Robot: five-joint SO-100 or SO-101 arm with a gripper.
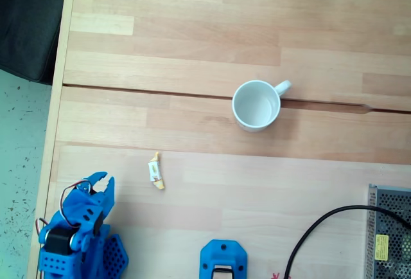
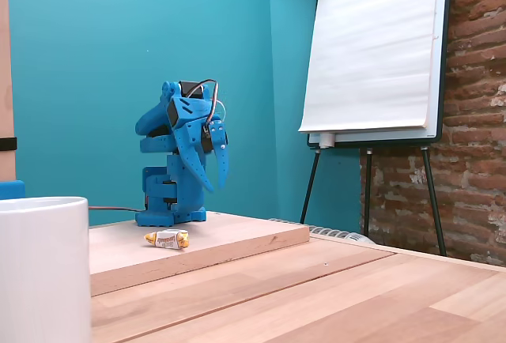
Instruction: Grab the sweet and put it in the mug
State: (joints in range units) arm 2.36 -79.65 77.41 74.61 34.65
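Sweet (image 1: 155,171) lies flat on the table (image 1: 257,195), well apart from the mug (image 1: 256,105) and nearer the gripper (image 1: 103,179), which hangs above the wood, holding nothing. In the low fixed view the sweet (image 2: 168,239) sits just before the arm's base (image 2: 170,201). Being so small, it could slip or get nudged aside if the jaws close off-centre.

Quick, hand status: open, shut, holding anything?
Hand: holding nothing, fingers look nearly together, so open or shut cannot be told. The sweet lies on the table, apart from it.
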